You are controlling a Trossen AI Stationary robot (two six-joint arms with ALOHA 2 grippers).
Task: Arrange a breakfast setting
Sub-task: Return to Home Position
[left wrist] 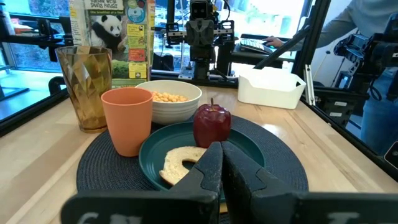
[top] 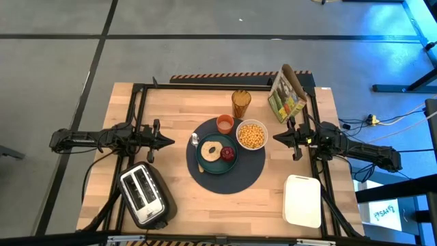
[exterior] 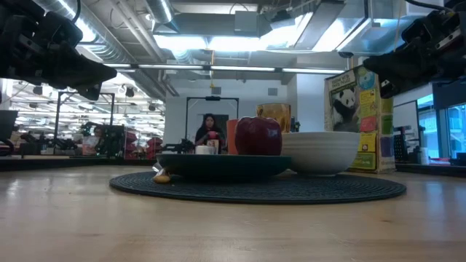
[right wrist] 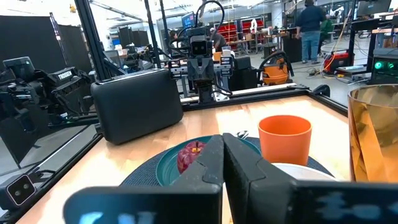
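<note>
**Dark-blue mat (top: 240, 180) fully laid; both grippers parked off its sides**

Wooden table (top: 171, 102), high view. We find the round mat at mid-table.

- Teal plate (top: 205, 166): on the mat, a little left of its centre.
- Bagel (top: 210, 149): flat on the plate.
- Red fruit (top: 228, 153): on the plate just right of the bagel, upright with its stem up. We cannot tell whether the two touch.
- Spoon (top: 195, 140): on the mat at the plate's upper-left rim. We cannot tell whether it touches the rim.
- White bowl (top: 239, 137): on the mat just beside the plate's upper right, holding yellow cereal (top: 252, 135).
- Small orange cup (top: 225, 124): upright at the mat's top edge, just left of the bowl.
- Tall amber glass (top: 241, 104): upright on bare wood just beyond the mat's top edge, near the cup.

Arms:

- Left gripper (top: 171, 141): left of the mat and apart from it, pointing toward it. The low view shows it raised well above the table. Its fingers (left wrist: 205, 171) are pressed together.
- Right gripper (top: 276, 137): right of the mat, level with the bowl, also raised and pointing inward. Its fingers (right wrist: 208, 165) are likewise together.

Other items:

- Silver-and-black toaster (top: 144, 195): lower-left corner.
- White tray (top: 302, 200): lower-right corner.
- Panda cereal box (top: 287, 93): upright near the top right, well apart from the mat.
</note>
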